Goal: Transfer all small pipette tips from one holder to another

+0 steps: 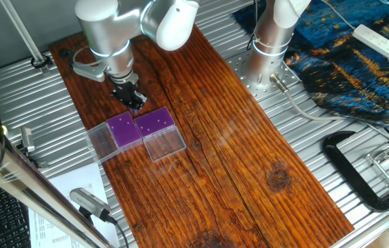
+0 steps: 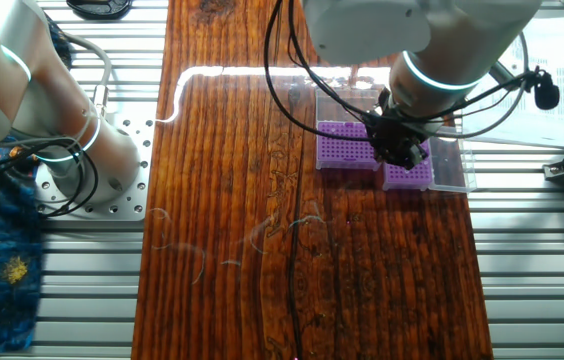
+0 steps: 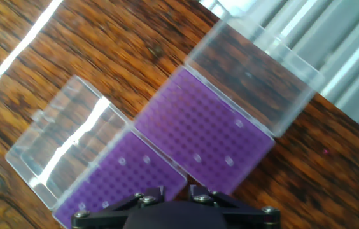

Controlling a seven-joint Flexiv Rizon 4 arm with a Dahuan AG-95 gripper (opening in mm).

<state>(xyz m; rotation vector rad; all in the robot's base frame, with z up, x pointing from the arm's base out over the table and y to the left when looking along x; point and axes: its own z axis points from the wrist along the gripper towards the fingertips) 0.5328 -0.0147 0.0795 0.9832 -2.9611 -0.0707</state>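
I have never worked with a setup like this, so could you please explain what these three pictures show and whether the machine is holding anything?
It is two robot arms at a wooden table. Two pictures come from fixed cameras that look at the table from different sides; the third comes from a camera on one arm's hand, looking down past its fingers.

On the wood stand two holders, side by side with their clear lids folded open: one holder and the other holder. Their purple tops are full of holes, and the pale dots are small pipette tips sitting in some of them.

The tool hangs just above the holders. Its fingertips show at the bottom edge of the hand view, but I cannot tell whether it holds a tip.
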